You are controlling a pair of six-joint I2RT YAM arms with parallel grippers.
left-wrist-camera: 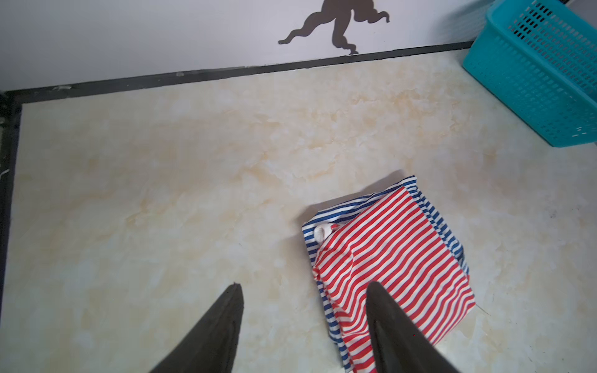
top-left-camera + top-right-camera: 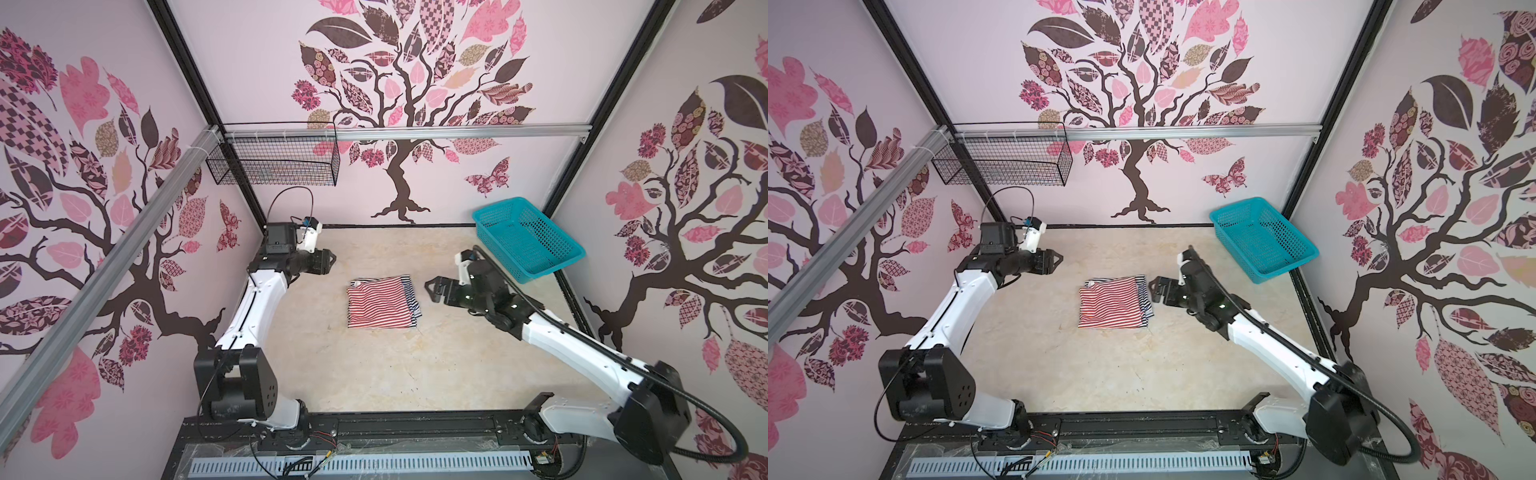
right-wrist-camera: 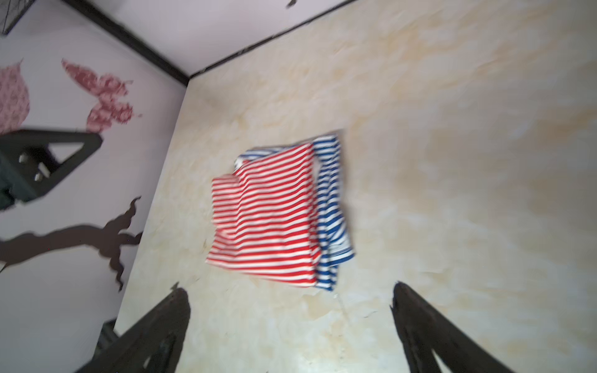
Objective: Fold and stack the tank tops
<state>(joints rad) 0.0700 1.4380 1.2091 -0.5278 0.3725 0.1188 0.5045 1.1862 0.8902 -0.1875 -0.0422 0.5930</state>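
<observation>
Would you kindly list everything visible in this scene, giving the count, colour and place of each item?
red-and-white tank top: one, red and white stripes, folded, on top of the stack at mid table.
navy-and-white tank top: one, navy and white stripes, folded beneath, with its edges showing.
teal basket: one, teal, at the table's far right corner.
wire basket: one, black, hung at the far left wall.
table: one, beige marbled.
left gripper: one, black, open, left of the stack and holding nothing.
right gripper: one, black, open, right of the stack and holding nothing.
</observation>
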